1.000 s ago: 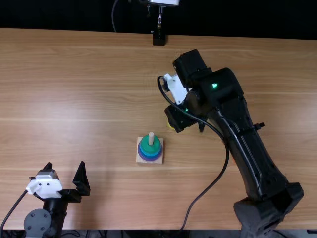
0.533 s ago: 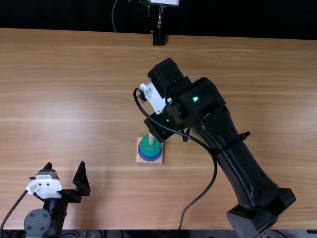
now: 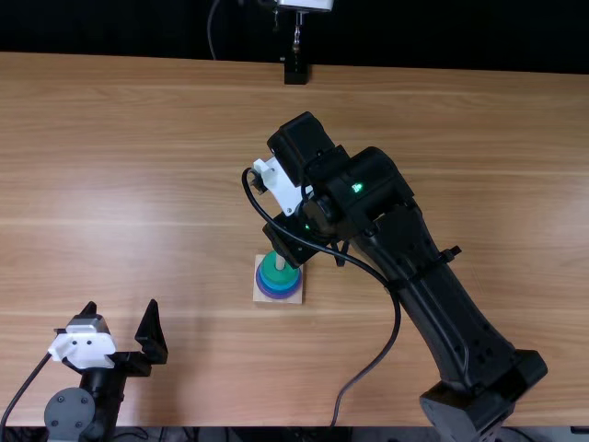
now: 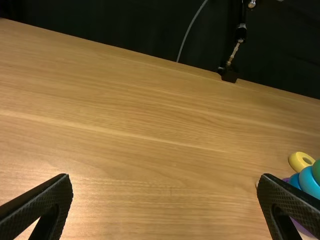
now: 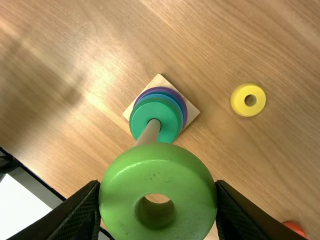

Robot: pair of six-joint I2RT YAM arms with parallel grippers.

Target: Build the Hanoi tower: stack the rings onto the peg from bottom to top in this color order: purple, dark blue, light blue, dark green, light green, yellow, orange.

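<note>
My right gripper (image 3: 294, 243) hangs over the peg's far side in the top view. In the right wrist view my right gripper (image 5: 158, 187) is shut on the light green ring (image 5: 157, 167), held above the wooden peg (image 5: 150, 131) and partly covering it. The peg's base (image 5: 131, 109) carries purple, blue rings and, uppermost, the dark green ring (image 5: 159, 108). A yellow ring (image 5: 238, 102) lies flat beside the base, and an orange ring (image 5: 295, 228) lies farther off. At the near left, my left gripper (image 3: 121, 310) stands open and empty; in its wrist view the left gripper (image 4: 165, 181) has widely parted fingers.
A black stand (image 3: 295, 72) with a metal rod stands at the table's far edge. The right arm (image 3: 433, 285) stretches diagonally over the table's right half, with a black cable (image 3: 398, 318) looping beside it.
The right gripper has moved left and nearer to the table's front edge, from beyond the stack to over its far side. It is now still. The left arm kept still.
</note>
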